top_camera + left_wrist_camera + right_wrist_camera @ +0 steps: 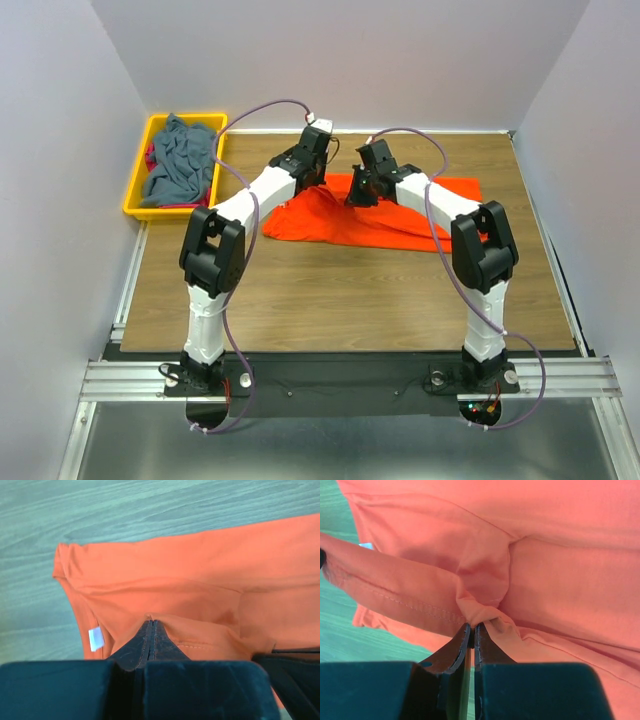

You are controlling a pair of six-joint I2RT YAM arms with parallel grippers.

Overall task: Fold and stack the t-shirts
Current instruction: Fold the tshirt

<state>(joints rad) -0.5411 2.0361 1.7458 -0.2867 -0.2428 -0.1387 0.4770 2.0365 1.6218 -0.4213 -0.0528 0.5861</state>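
The orange shirt point(400, 215) is spread, creased, on the table point(330, 300), under and ahead of both claws. Its cloth is bright and plain. A stitched hem is seen just left of the right claw point(472, 630), and a seam runs away ahead of it. The right claw is clenched on a small bunched pinch of the orange cloth, which puckers at the fingertips. The left claw point(151, 629) is likewise clenched, its fingers pressed together, with a raised fold of the same shirt caught at their tips. In the top view the two claws are set close together, near the shirt's far edge.

A turned-over edge of the shirt is seen ahead and to the left of the left claw, with bare table beyond it. Broad bare wood is seen behind both claws, between the shirt and the arm bases, and more to the right of the right claw.

The grey shirt point(180, 165) is heaped in a yellow bin point(135, 195), well to the left of the left claw by the table's far left corner. A bit of red cloth point(151, 158) shows at the bin's left wall.

A small white label point(96, 639) is seen on the orange shirt just left of the left claw. Any writing on it is too small to be read.
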